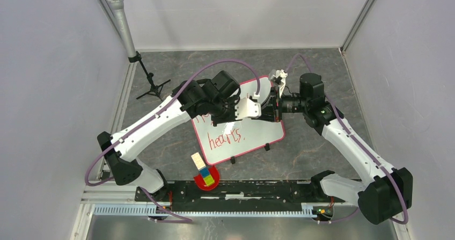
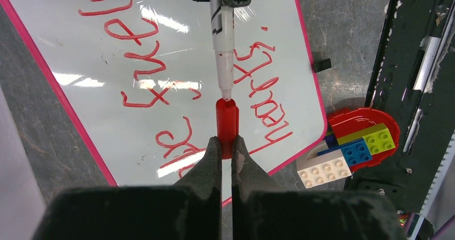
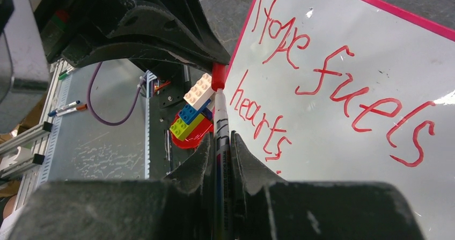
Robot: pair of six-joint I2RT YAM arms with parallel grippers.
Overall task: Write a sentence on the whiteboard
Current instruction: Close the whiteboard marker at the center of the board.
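Here, left gripper (image 2: 226, 142) pinching red cap (image 2: 226, 116), right gripper (image 3: 220, 138) pinching marker (image 3: 220, 114), whiteboard (image 3: 343, 154) beneath

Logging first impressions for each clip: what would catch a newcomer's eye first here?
The two arms meet over the whiteboard. The left gripper pinches a red cap, and the right gripper holds a marker with its tip right at the cap's mouth. Beneath them the board carries red handwriting ending in "hearts." Off its near corner, coloured toy bricks sit on a red dish.
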